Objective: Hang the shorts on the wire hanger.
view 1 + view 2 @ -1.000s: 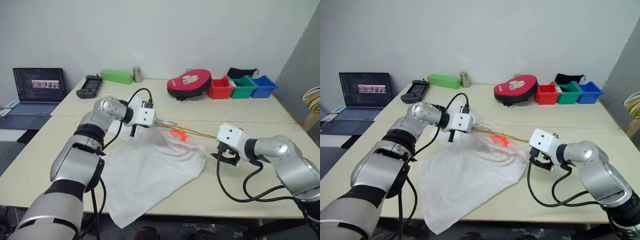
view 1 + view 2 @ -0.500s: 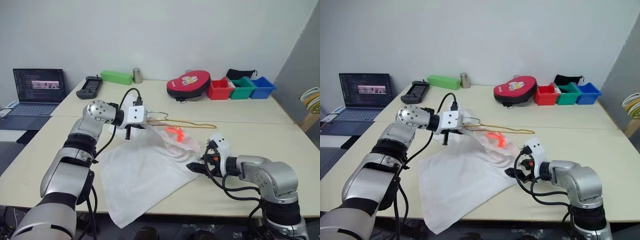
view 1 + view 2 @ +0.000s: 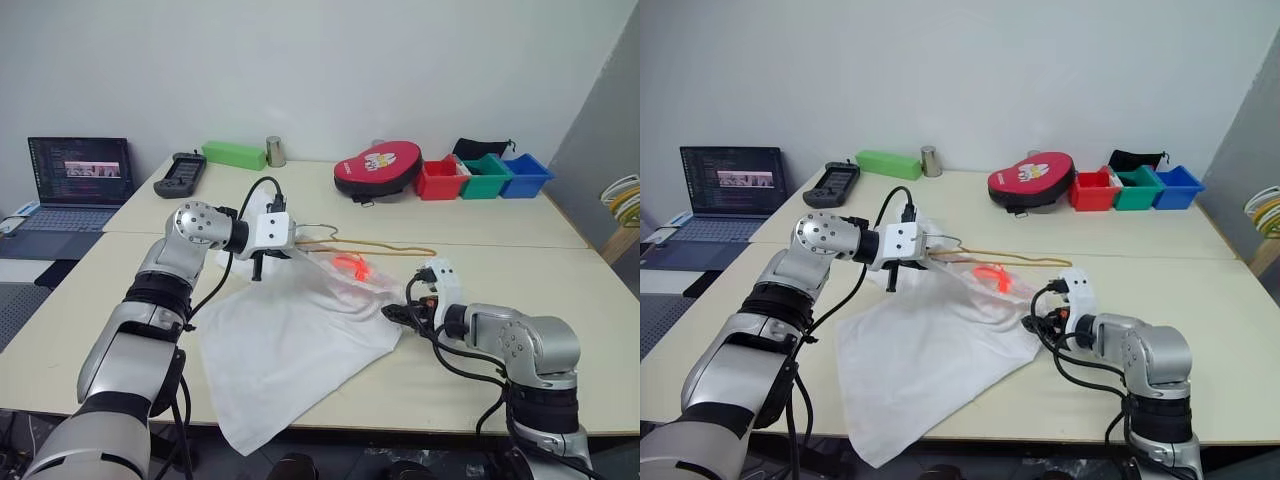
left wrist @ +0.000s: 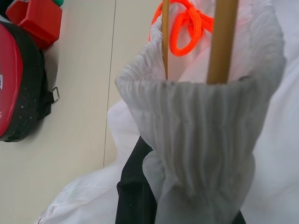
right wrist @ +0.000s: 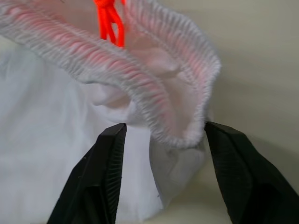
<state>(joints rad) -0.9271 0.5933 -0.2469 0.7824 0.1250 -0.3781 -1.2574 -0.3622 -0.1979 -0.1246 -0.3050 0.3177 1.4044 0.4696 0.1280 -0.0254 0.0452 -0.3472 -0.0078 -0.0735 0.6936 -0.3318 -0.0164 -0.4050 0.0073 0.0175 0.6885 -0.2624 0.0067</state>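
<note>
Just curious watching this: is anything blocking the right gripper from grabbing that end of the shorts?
Nothing visible. The right gripper has its black fingers open on either side of the shorts' gathered waistband.

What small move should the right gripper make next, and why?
Probably it should close its fingers on the waistband. The right gripper is open, with the gathered edge of the shorts lying between the two fingers but not yet pinched. The left gripper is shut on the other end of the waistband, and the wire hanger already runs into it.
</note>
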